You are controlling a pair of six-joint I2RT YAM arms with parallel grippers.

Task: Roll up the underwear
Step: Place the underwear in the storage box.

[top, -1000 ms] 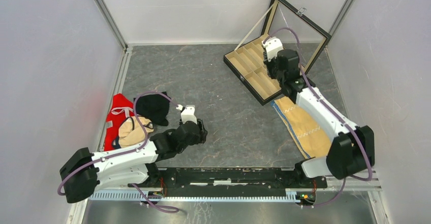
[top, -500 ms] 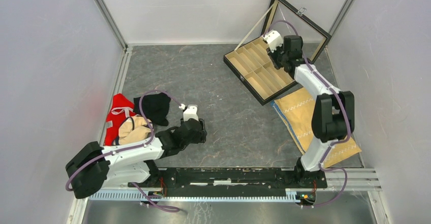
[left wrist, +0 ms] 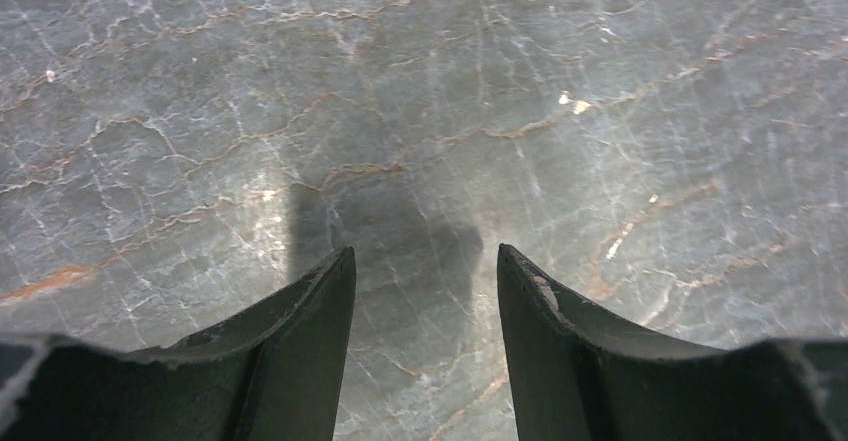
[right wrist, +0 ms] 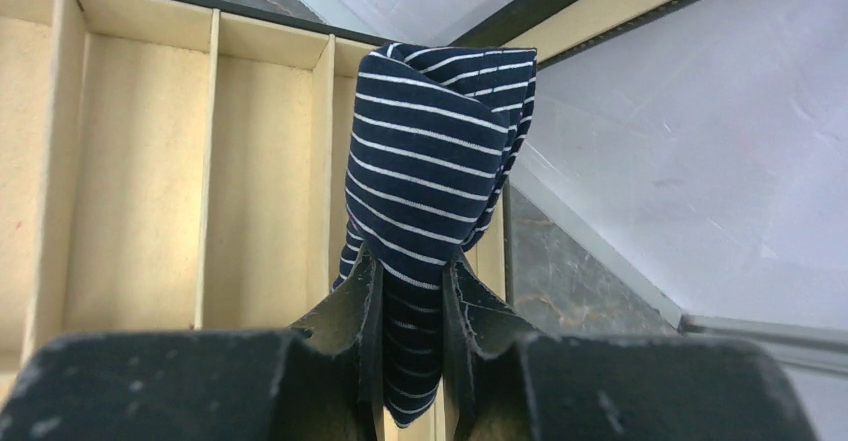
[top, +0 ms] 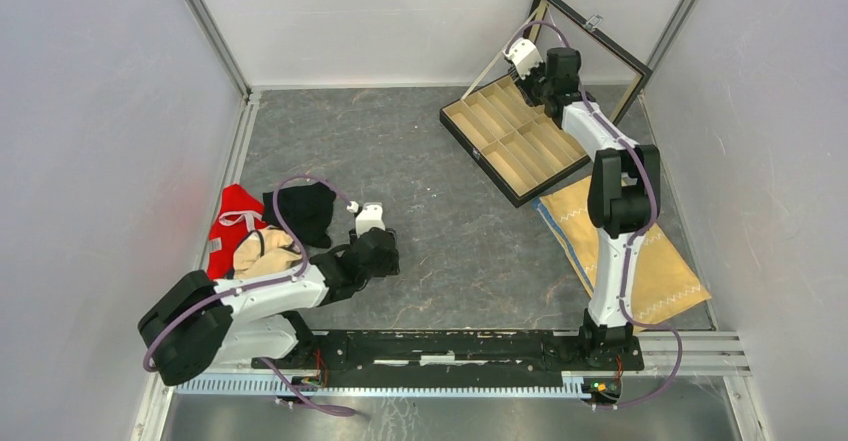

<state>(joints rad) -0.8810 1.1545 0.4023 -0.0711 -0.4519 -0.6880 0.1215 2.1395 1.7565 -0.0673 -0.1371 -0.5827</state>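
Underwear (right wrist: 430,161) in right hand (right wrist: 410,269) hangs near box (right wrist: 135,191) far edge.

Colours here
The striped briefs (right wrist: 430,151) are navy with white lines; black briefs (top: 303,211); tan cloth (top: 662,273) has white zigzags; table (left wrist: 420,81) is grey.

The striped underwear (right wrist: 440,161) blocks part of the divided box (right wrist: 130,211) straight ahead of the right gripper (right wrist: 412,263), its lower end disappears between the fingers (right wrist: 350,311), and from above the bundle cannot be made out beneath that wrist.
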